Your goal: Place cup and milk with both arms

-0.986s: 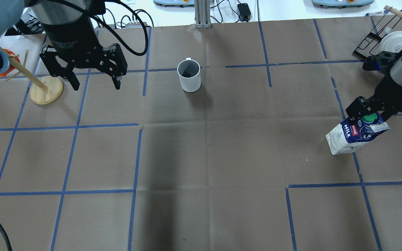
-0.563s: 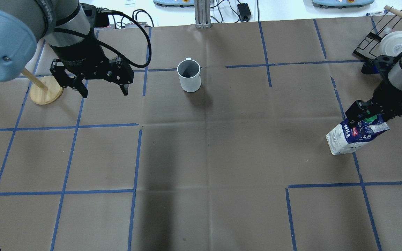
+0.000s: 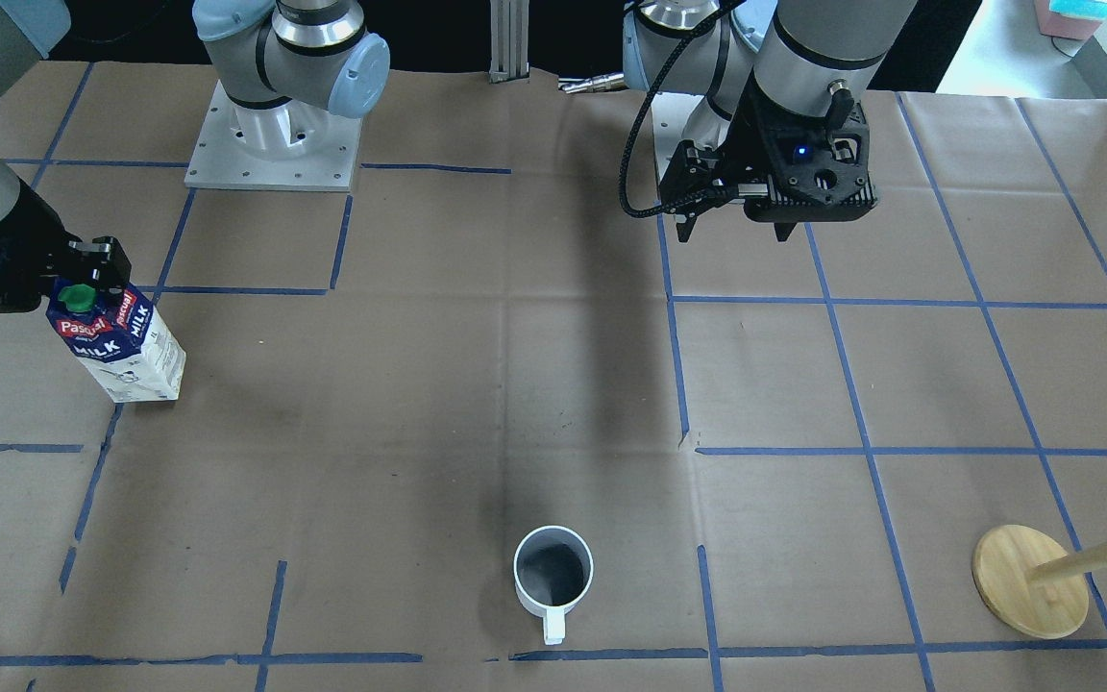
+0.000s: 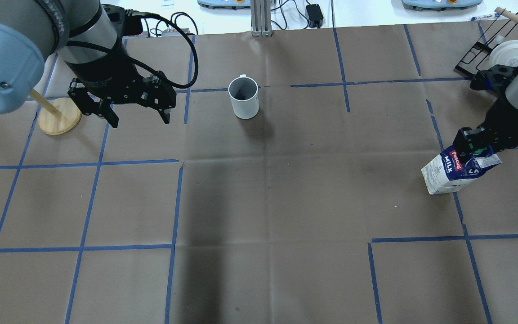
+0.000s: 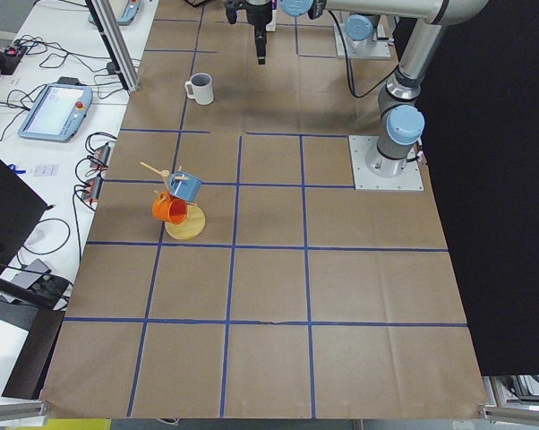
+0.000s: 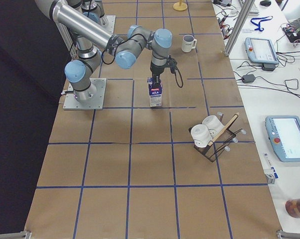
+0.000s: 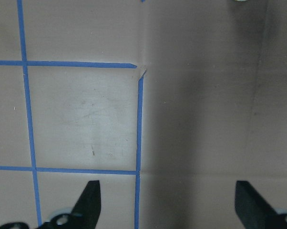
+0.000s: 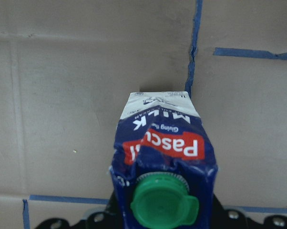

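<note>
The white cup [image 4: 243, 98] stands upright on the brown paper at the far middle, its handle pointing away from me; it also shows in the front view [image 3: 553, 575]. My left gripper [image 4: 141, 120] hangs open and empty above the table, left of the cup and apart from it; the wrist view shows only its open gripper [image 7: 167, 205] over taped paper. The milk [image 4: 452, 173] is at the right edge, its blue top and green cap up. My right gripper [image 4: 477, 148] is shut on the carton's top; the wrist view looks down on the milk [image 8: 162, 157].
A wooden mug tree [image 4: 60, 116] with a blue and an orange mug stands at the far left, close behind my left arm. A black wire rack [image 4: 506, 54] with white cups sits at the far right. Blue tape lines grid the paper.
My left gripper has moved right toward the cup, still open. My right gripper has closed on the milk carton's top, shifting it slightly.
</note>
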You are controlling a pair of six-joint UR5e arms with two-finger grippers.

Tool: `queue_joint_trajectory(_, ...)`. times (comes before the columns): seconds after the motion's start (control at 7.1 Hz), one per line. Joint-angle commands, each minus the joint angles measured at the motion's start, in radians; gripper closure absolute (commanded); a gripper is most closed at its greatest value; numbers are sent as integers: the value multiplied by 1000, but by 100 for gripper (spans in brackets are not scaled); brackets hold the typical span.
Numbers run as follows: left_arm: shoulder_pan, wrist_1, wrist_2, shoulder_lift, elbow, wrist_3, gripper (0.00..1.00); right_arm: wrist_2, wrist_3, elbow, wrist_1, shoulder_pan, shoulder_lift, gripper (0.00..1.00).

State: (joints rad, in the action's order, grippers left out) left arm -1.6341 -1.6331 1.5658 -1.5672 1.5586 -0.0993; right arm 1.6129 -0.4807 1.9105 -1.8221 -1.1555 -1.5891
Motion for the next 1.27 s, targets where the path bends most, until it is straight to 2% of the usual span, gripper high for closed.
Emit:
queue_joint_trajectory(0.0, 0, -1, 5, 15, 15, 3, 1, -4, 17, -141, 160, -4, -25, 42)
queue_joint_trajectory(0.14, 0, -1, 5, 15, 17, 4, 1, -4, 43, -203, 199, -12, -11, 42)
queue_joint_trajectory(0.56, 0, -1, 5, 16, 18, 4, 1, -5, 101, -296, 233, -107, 6, 44)
queue_joint_trajectory(0.85, 2, -1, 5, 16, 18, 6, 1, -11, 221, -452, 288, -244, 122, 44)
queue_joint_trajectory(1.13, 2, -2, 5, 16, 18, 9, 1, -7, 425, -664, 366, -413, 280, 44)
